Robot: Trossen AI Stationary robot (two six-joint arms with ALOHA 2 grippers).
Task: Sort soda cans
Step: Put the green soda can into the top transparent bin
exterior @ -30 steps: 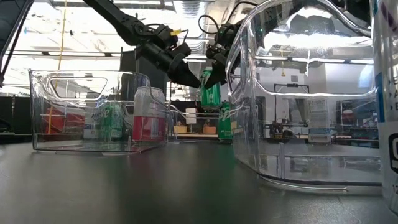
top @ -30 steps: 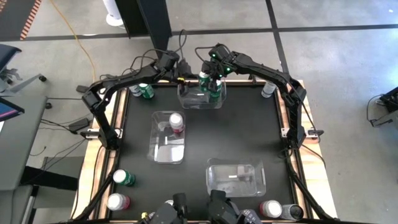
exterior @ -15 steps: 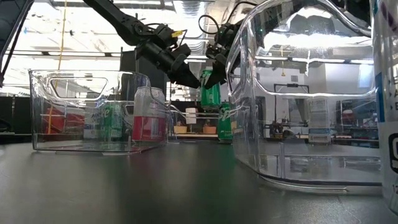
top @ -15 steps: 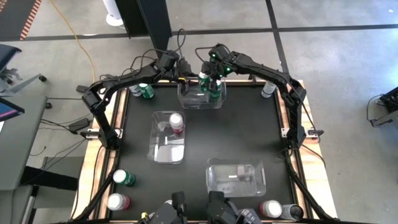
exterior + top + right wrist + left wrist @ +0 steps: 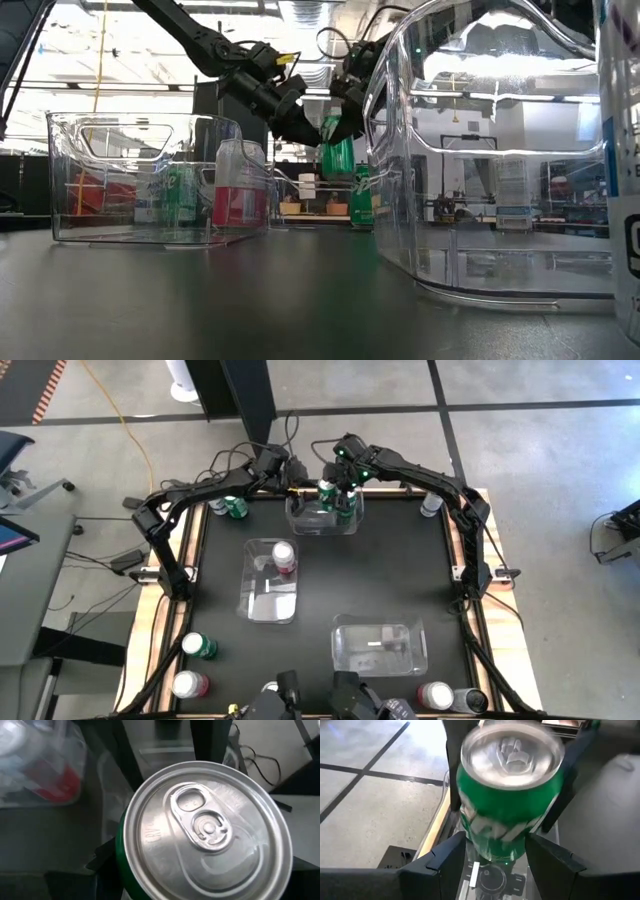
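Observation:
A green soda can (image 5: pixel 327 491) with a silver top hangs over the far clear bin (image 5: pixel 325 520). My right gripper (image 5: pixel 343 482) is shut on it from above; it also shows in the low view (image 5: pixel 338 155), slightly tilted. My left gripper (image 5: pixel 496 855) is open, one finger on either side of the can's lower body (image 5: pixel 495 840). A second green can (image 5: pixel 362 195) stands in the far bin. A red-pink can (image 5: pixel 285 556) stands in the middle-left bin (image 5: pixel 270 582). My right gripper holds the green can's upper body (image 5: pixel 470 780) between its two fingers (image 5: pixel 451 770), which come from above and point down. The can hangs clear above the far bin, slightly tilted, its top (image 5: pixel 205 830) facing the wrist. My left gripper's fingers (image 5: pixel 447 862) stand close beside the can's lower body; I cannot tell whether they touch it.
A green and a silver-blue can stand at the far left edge, a green (image 5: pixel 200 646) and a red-pink can (image 5: pixel 188 684) at the near left, a red-pink (image 5: pixel 435 695) and a dark can (image 5: pixel 470 701) at the near right. An empty clear bin (image 5: pixel 380 646) lies near right.
My left gripper has moved down and toward the green can, its fingers now around the can's lower body. The can, tilted a second ago, still tips slightly under my right gripper.

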